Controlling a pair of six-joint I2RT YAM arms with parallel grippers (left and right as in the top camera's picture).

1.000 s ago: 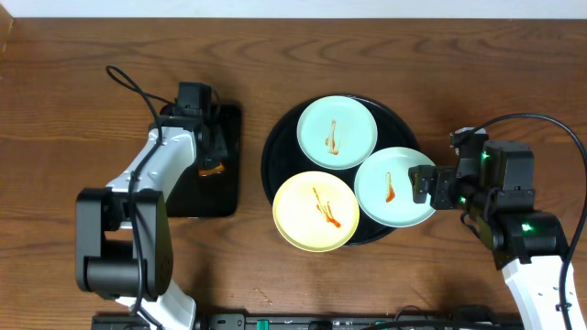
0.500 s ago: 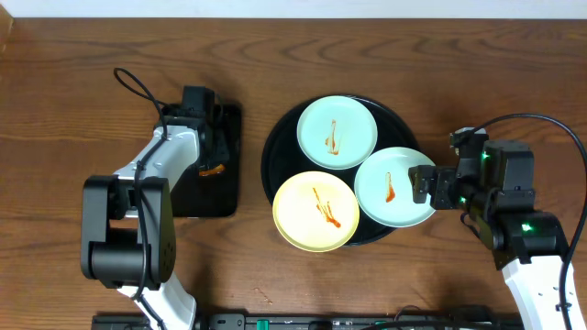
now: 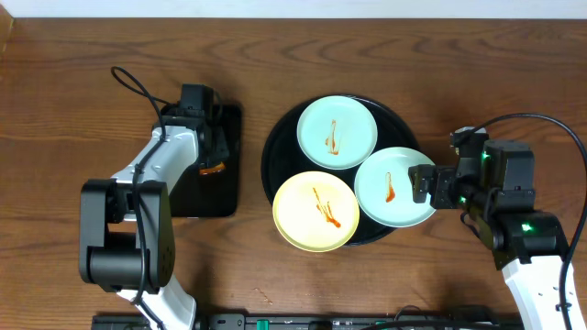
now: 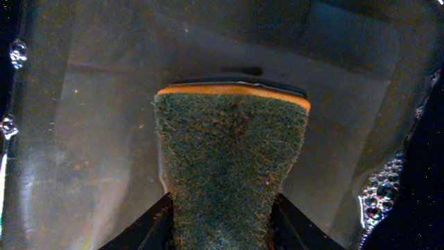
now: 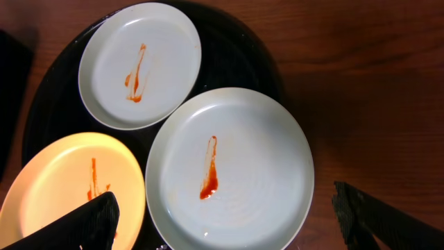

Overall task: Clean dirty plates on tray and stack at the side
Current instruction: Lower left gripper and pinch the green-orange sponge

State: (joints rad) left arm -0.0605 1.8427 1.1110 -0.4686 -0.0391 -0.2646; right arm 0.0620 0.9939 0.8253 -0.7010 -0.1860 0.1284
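Observation:
Three plates lie on the round black tray [image 3: 270, 156], each with an orange-red sauce streak: a mint plate [image 3: 348, 119] at the back, a mint plate [image 3: 404, 197] at the right, and a yellow plate [image 3: 298, 215] at the front. My right gripper [image 3: 424, 183] is open at the right mint plate's right edge. In the right wrist view its fingers [image 5: 229, 226] straddle that plate [image 5: 257, 173], with the other mint plate [image 5: 163, 48] and the yellow plate [image 5: 55, 187] beyond. My left gripper [image 3: 209, 156] is shut on a green-and-orange sponge [image 4: 232, 153].
The left gripper hangs over a small rectangular black tray [image 3: 229, 192] left of the round tray; its wet floor [image 4: 90, 139] shows bubbles in the left wrist view. Bare wooden table [image 3: 440, 82] lies around both trays. Cables trail from each arm.
The left arm has stayed over the rectangular tray, still holding the sponge. The right arm and the plates have not moved.

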